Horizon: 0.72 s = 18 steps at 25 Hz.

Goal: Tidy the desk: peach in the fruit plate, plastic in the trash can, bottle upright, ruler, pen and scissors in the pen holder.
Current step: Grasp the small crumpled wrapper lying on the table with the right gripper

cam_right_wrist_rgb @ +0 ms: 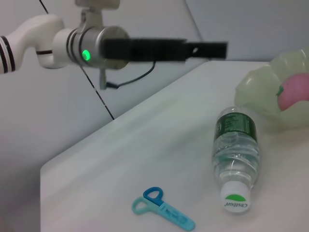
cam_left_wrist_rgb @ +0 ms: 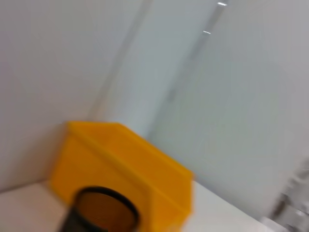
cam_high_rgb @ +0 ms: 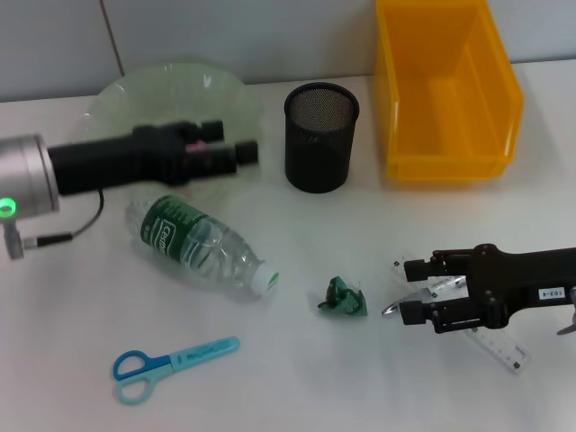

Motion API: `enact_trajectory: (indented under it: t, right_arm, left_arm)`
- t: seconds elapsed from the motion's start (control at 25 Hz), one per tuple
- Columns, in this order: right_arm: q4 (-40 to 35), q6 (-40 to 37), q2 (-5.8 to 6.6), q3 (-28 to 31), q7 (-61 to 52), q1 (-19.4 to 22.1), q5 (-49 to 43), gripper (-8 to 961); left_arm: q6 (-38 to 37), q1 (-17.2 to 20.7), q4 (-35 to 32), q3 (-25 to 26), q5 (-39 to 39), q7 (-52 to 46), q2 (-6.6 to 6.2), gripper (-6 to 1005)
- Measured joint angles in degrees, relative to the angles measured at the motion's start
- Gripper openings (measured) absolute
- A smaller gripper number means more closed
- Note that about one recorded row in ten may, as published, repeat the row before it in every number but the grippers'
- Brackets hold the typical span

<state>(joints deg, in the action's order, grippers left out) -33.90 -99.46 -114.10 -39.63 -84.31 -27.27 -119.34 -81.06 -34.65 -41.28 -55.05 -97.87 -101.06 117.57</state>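
The peach (cam_right_wrist_rgb: pixel 293 92) lies in the pale green fruit plate (cam_high_rgb: pixel 153 94); in the head view my left arm covers most of it. My left gripper (cam_high_rgb: pixel 230 142) hovers over the plate's near rim, open and holding nothing. The clear bottle (cam_high_rgb: pixel 202 247) lies on its side, cap toward me. Green crumpled plastic (cam_high_rgb: pixel 342 298) sits at the middle. My right gripper (cam_high_rgb: pixel 412 290) is open low over the clear ruler (cam_high_rgb: pixel 493 340), one finger on each side of its far end. A silver tip (cam_high_rgb: pixel 388 311) by the lower finger may be the pen. Blue scissors (cam_high_rgb: pixel 171 364) lie front left.
The black mesh pen holder (cam_high_rgb: pixel 321 135) stands upright at the back centre, and it also shows in the left wrist view (cam_left_wrist_rgb: pixel 101 212). The yellow bin (cam_high_rgb: pixel 445 157) stands open to its right. A thin cable (cam_high_rgb: pixel 76 229) hangs from my left arm near the bottle.
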Motion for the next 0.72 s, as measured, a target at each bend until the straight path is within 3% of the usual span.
enact_trajectory:
  t: [0.08,0.16,0.28,0.32,0.44,0.72]
  right_arm:
    - [-0.25,0.0,0.02,0.05,-0.09,-0.1,0.05,791]
    - [-0.84,0.0,0.11,0.08,-0.41,-0.5,0.07,791]
    - [-1.82,-0.09,0.16,0.08,-1.24,-0.8,0.08,791]
    - [-2.56,-0.14,0.17,-0.01,-1.85,-0.91,0.04,790]
    - [-7.16,-0.51,0.2,-0.56,-5.57,-1.32,-0.23,790]
    - [-18.15,-3.28,0.67,-4.49,-16.78,-4.87,-2.35,790]
  left_arm:
    - [-2.08,0.48,0.14,-0.21,-0.09,1.24,0.03,868]
    - [-8.29,1.6,2.53,-1.13,-0.69,8.4,0.39,867]
    - [-10.03,1.83,3.79,-1.27,-0.72,11.44,0.52,867]
    - [-11.9,2.11,6.52,-1.69,-1.11,16.53,0.65,867]
    - [-11.77,2.29,10.29,-2.42,-2.75,21.86,0.6,867]
    - [-10.86,3.05,11.33,-2.44,-3.47,24.31,0.68,868]
